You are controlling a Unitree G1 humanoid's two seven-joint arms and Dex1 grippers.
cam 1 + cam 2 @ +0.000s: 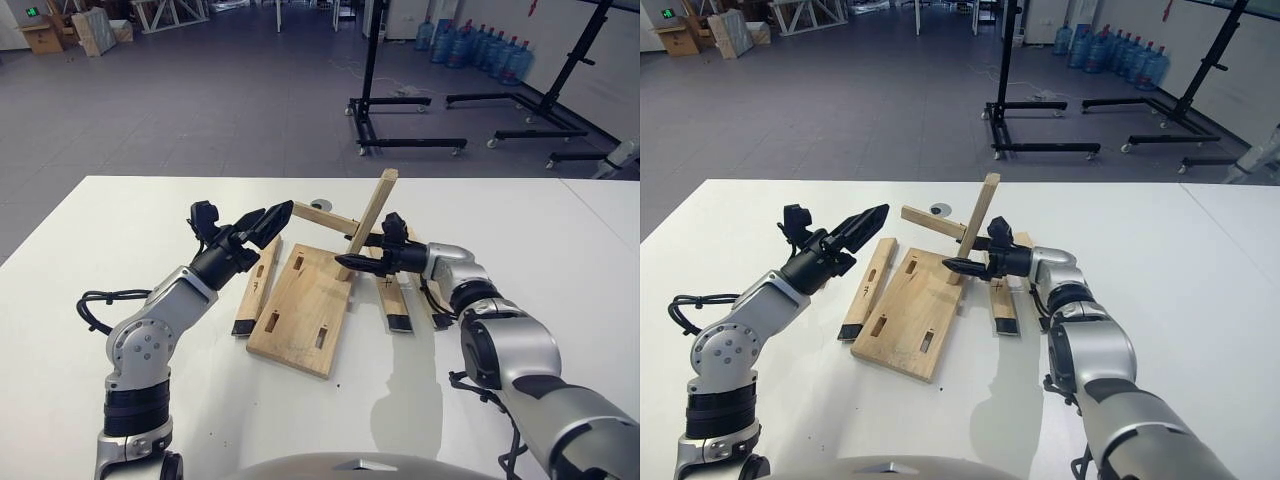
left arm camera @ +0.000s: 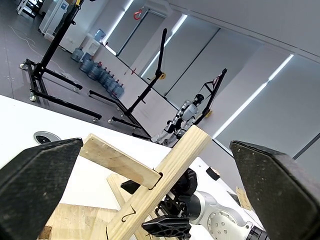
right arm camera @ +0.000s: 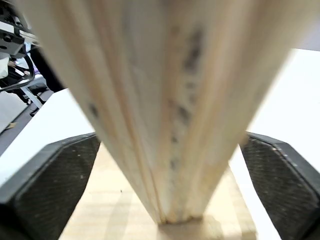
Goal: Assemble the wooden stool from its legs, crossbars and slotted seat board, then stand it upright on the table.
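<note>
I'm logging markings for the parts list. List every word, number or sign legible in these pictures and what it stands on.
No word or number can be read.
green wall sign: too small to read.
water bottles: labels too small to read.
upright leg: a drawn squiggle near its lower end, not a legible character.

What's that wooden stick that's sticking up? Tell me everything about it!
The leg is a pale, square-cut wooden bar. It leans, with its lower end on the seat board. A crossbar slots into a notch in its side and juts toward the robot's left. The right end effector grips it low down.
</note>
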